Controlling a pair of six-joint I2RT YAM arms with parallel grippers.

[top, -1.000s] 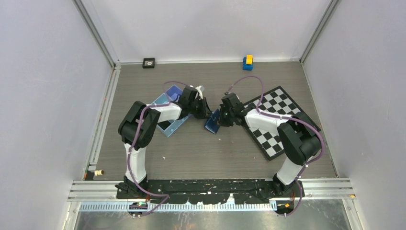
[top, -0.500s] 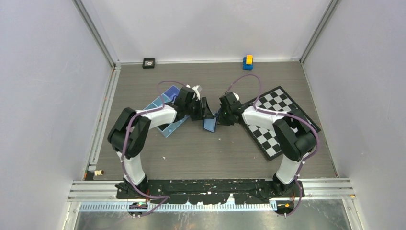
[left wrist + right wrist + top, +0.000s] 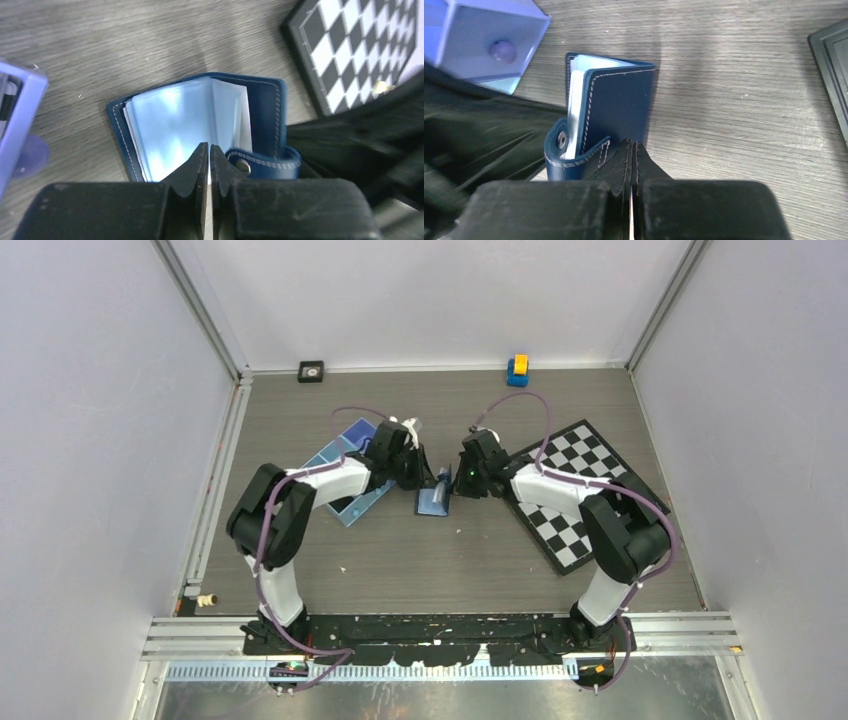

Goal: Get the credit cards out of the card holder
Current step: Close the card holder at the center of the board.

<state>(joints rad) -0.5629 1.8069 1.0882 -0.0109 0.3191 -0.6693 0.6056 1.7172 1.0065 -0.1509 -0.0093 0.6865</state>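
Both your arms are bent at the elbow, forearms angled in, wrists facing each other over mid-table. Your left gripper [image 3: 424,476] has its jaws almost together, just a slit. Its tips sit at the near edge of the pale blue sleeves [image 3: 175,125]; can't tell whether they pinch one. Your right gripper [image 3: 631,150] is clamped tight on the near edge of the navy cover, right by the snap strap [image 3: 574,162].

The card holder [image 3: 433,500] lies between the two claws, directly ahead of both sets of tips. It is open like a book, with the sleeves fanned up (wrist views are a bit blurred).

A light-blue tray [image 3: 340,447] sits just behind and left of the left claw, under that forearm. A small purple round thing [image 3: 502,50] is on its outer side. The chessboard [image 3: 570,455] lies behind the right claw, under the right forearm, apart from the holder. A yellow-and-blue toy [image 3: 517,369] and a small black square item [image 3: 311,371] sit well beyond both claws, at the far edge.

The table [image 3: 400,550] is grey wood-grain, with plain white walls on three sides.
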